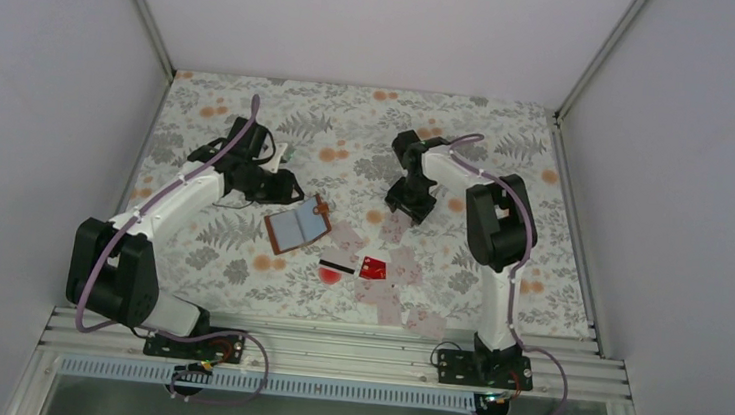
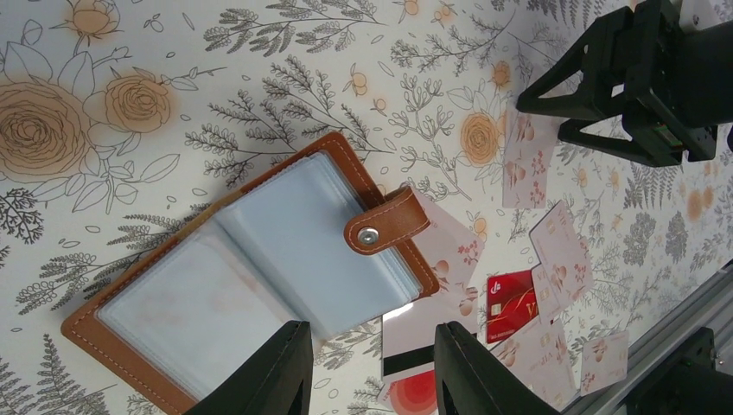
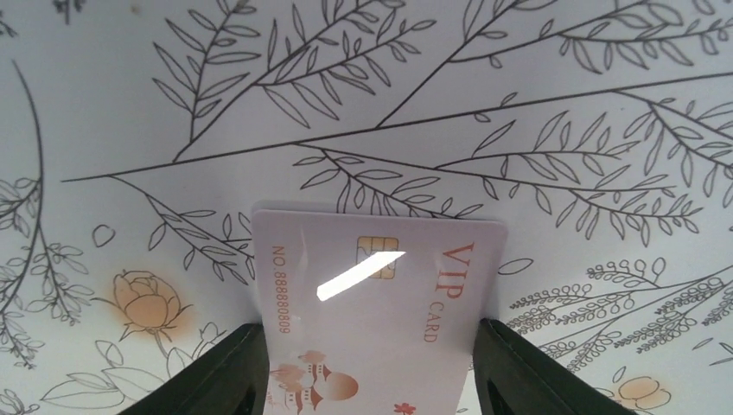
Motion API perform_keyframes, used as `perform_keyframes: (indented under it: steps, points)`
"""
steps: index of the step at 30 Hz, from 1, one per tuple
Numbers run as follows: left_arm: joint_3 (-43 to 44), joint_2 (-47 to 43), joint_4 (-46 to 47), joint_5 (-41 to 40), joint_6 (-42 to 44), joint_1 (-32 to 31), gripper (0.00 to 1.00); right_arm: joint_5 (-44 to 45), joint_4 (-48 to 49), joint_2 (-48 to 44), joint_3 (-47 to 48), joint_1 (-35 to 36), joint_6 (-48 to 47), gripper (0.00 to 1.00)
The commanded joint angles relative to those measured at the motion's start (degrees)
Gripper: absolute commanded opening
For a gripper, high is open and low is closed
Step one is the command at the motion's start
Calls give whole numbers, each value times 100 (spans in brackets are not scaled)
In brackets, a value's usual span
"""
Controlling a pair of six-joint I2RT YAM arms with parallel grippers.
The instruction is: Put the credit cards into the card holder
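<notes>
On the floral-clothed desk (image 1: 510, 140), the brown leather folding card holder (image 1: 296, 229) lies open. It seems unfilled, and the thin pale and red plastic credit cards (image 1: 404, 267) lie scattered beside it. The right hand (image 1: 409, 211) straddles one pinkish-white VIP card (image 3: 380, 285); I cannot tell if it grips. The left hand (image 2: 372, 346) hovers partly open, empty.

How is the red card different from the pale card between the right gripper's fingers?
The red card is bright red; the pale card is pinkish-white with little flowers. The red card lies free with no gripper at it; the pale card sits between the fingers of the right gripper. Both are flat rectangular cards, and neither is in the card holder yet.
</notes>
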Motion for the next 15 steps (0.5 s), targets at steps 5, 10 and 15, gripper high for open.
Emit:
perform_keyframes:
  steps: [5,10,15]
  points:
    - [-40,-29,91,22,7,47,37,-135,513,335,-380,-81,-59,49]
    - [18,6,58,4,16,46,37,-83,539,170,-366,-109,-240,48]
    - [147,73,14,25,25,41,37,-64,349,-48,-503,-106,-618,50]
